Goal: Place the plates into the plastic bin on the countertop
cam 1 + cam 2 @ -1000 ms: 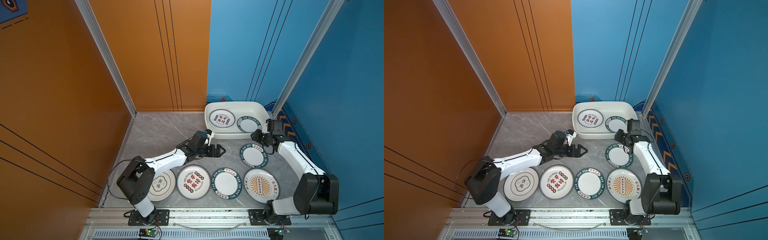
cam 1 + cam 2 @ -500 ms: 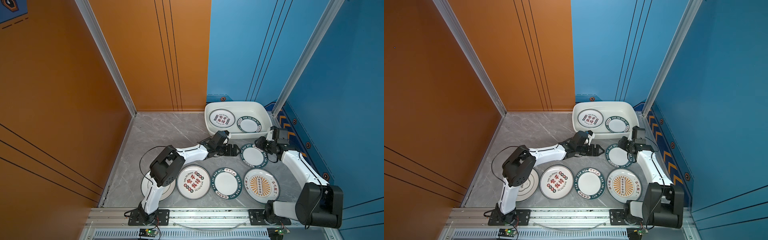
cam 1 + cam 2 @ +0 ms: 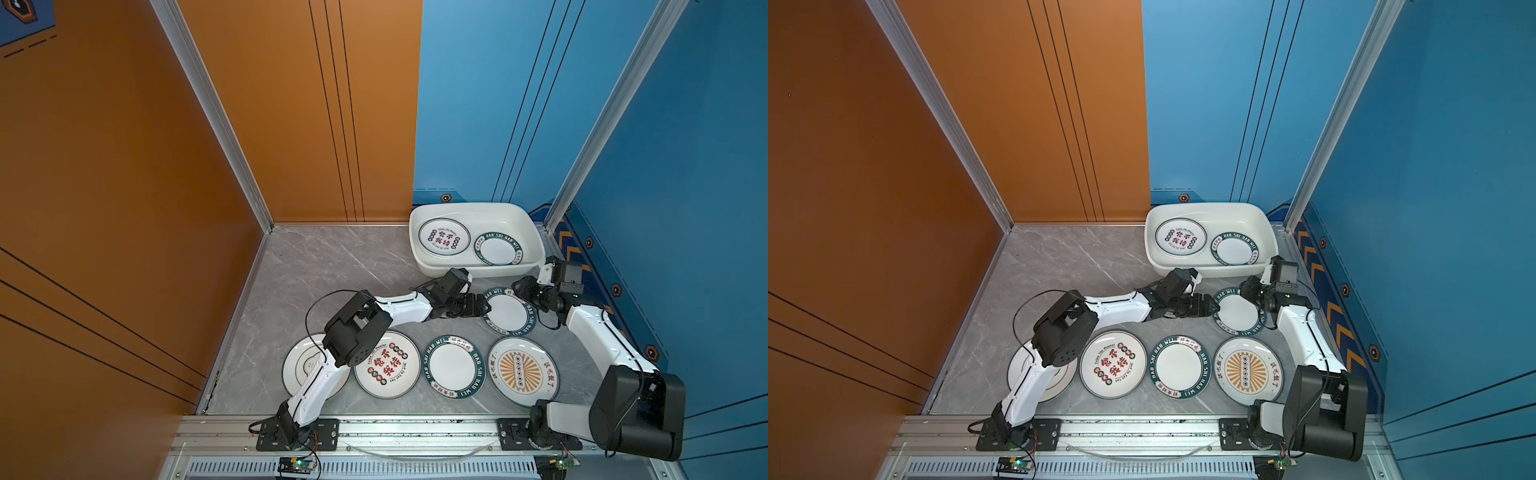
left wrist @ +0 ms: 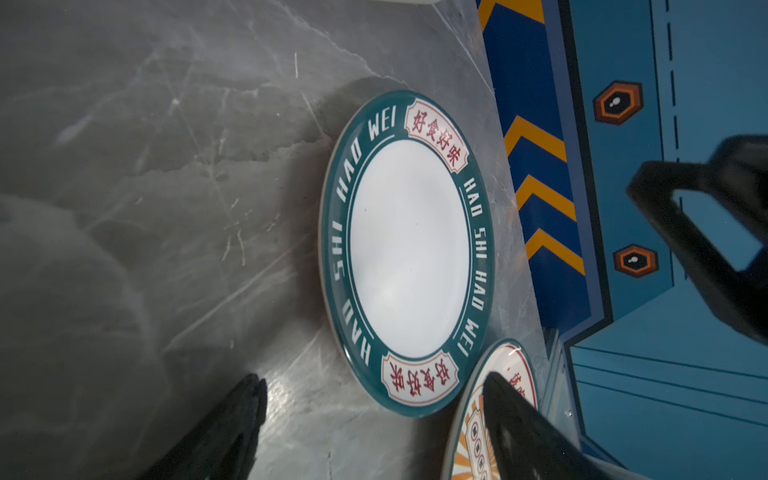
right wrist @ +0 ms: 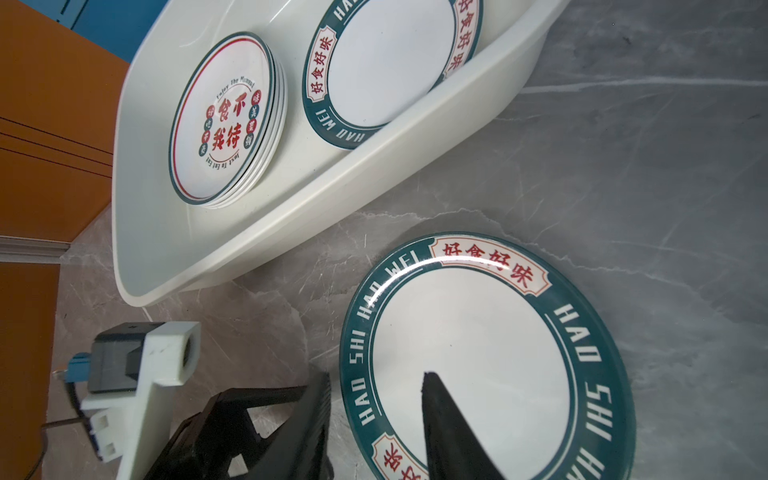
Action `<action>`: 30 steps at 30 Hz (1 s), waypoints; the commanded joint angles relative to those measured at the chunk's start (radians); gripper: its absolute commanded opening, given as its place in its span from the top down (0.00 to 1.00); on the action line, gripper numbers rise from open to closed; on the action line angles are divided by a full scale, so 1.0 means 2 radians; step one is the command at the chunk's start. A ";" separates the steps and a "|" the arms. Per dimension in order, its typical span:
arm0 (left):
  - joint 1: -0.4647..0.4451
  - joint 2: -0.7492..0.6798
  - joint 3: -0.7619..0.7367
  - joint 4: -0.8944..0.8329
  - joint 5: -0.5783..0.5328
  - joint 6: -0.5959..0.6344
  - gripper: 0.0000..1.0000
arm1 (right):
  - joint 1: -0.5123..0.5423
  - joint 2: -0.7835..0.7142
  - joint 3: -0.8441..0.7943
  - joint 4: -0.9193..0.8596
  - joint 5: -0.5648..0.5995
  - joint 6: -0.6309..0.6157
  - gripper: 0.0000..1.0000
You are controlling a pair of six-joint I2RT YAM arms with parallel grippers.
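A grey marble-patterned countertop (image 3: 332,270) is seen from above. A large white glossy plastic bin (image 3: 469,212) sits in its back right corner. Inside the bin, a stack of white plates with red Chinese lettering (image 5: 224,120) lies beside a round white plate with a wide teal rim (image 5: 395,62).

Just in front of the bin, near the countertop's right edge, a teal-rimmed white plate lettered HAO SHI HAO WEI (image 3: 510,309) lies flat on the marble. The left gripper (image 4: 373,377) is low over the countertop at this plate's left rim. Its two black fingers are spread wide and hold nothing. The plate's nearest edge lies between the fingertips; whether either touches it cannot be told. The right gripper (image 5: 374,376) is well above the plate's back rim with its jaws partly spread. Nothing is pinched.

Four more plates lie along the front edge. From left to right they are:
- a white plate with a dark-lettered emblem and a thin dark ring (image 3: 297,365), partly under the left arm (image 3: 399,309)
- a red-lettered plate (image 3: 386,365)
- a teal-rimmed plate (image 3: 454,366)
- an orange sunburst plate (image 3: 523,371)
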 commanded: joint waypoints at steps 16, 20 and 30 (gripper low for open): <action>-0.014 0.069 0.045 0.013 -0.031 -0.043 0.44 | -0.007 -0.012 -0.014 0.013 -0.018 0.006 0.61; -0.014 0.084 0.056 0.005 -0.029 -0.040 0.51 | -0.008 -0.010 -0.017 0.015 -0.021 0.007 0.61; -0.015 0.101 0.083 -0.049 -0.056 -0.010 0.70 | -0.011 -0.010 -0.024 0.020 -0.024 0.008 0.61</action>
